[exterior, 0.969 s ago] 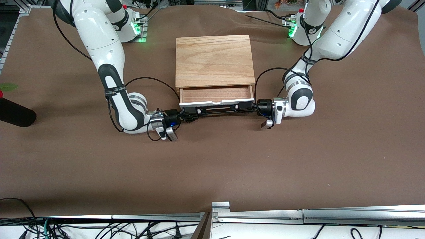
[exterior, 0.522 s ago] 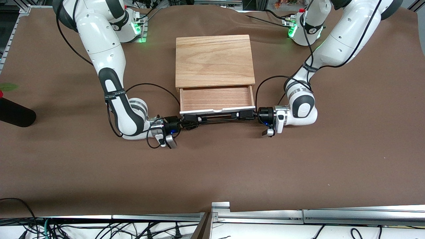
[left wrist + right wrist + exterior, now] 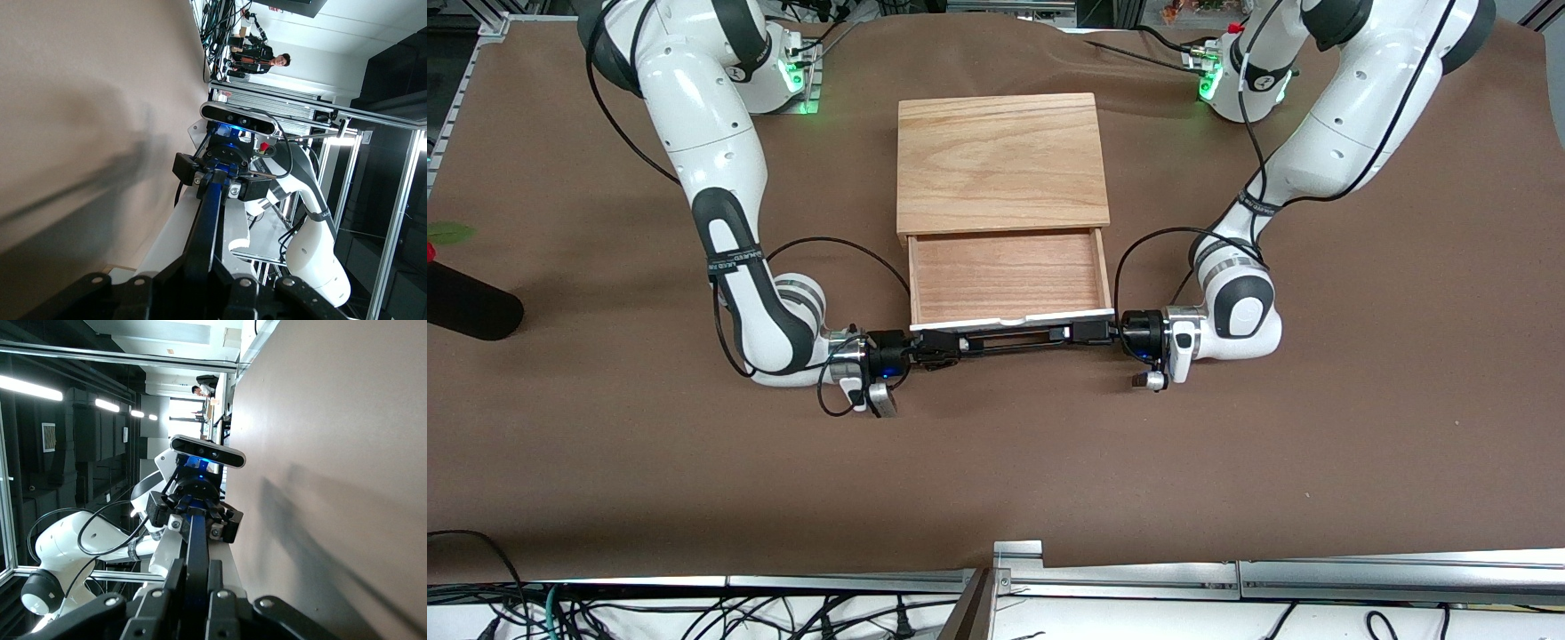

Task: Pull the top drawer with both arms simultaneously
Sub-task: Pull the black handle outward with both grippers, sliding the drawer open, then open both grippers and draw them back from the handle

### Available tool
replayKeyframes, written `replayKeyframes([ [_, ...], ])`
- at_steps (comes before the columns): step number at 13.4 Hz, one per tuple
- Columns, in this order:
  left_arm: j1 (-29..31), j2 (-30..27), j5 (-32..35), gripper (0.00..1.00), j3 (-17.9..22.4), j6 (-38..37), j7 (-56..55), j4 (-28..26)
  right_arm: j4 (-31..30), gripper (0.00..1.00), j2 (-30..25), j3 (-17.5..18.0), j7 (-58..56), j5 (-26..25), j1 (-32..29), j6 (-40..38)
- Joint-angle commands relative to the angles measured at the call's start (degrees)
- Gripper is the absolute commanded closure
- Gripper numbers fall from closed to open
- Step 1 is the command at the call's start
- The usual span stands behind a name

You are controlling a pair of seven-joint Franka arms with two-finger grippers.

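Note:
The top drawer (image 3: 1009, 274) is a shallow light-wood tray that stands well out of the light-wood casing (image 3: 1000, 160), toward the front camera. Its white front panel (image 3: 1014, 317) carries a wide black wire handle (image 3: 1014, 340). My left gripper (image 3: 1072, 334) is shut on the handle's end toward the left arm's side. My right gripper (image 3: 950, 346) is shut on the other end. In the left wrist view the handle (image 3: 212, 200) runs out from between my left gripper's (image 3: 212, 265) jaws. In the right wrist view the handle (image 3: 197, 533) is clamped in my right gripper (image 3: 195, 579). The tray holds nothing.
A black cylinder (image 3: 467, 307) lies at the right arm's end of the table, with a green leaf (image 3: 447, 234) beside it. An aluminium rail (image 3: 1227, 573) and loose cables (image 3: 694, 613) run along the table edge nearest the front camera.
Both grippers have moved toward the front camera with the handle held, and the top drawer has slid farther out of the casing.

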Motion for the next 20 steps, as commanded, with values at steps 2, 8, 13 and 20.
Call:
replayKeyframes([
  [2,2.36,0.14,2.17,1.0,2.85,-0.96,-7.39,0.01,2.3,0.91,0.28,-1.04,0.56,1.17,-3.84,-0.33],
  [8,2.36,0.06,2.08,0.18,2.85,-1.13,-6.52,-1.12,2.74,0.91,0.72,-1.04,0.47,1.0,-4.19,-0.42],
  [13,2.62,-0.56,1.99,0.0,2.85,-2.45,-7.03,-2.45,2.65,0.0,0.63,-1.04,0.3,0.82,-4.19,-0.42],
  [20,8.76,-7.13,16.36,0.0,4.43,-2.45,-17.47,-2.71,2.83,0.0,-2.09,-9.11,0.56,-9.96,-3.31,-0.42],
])
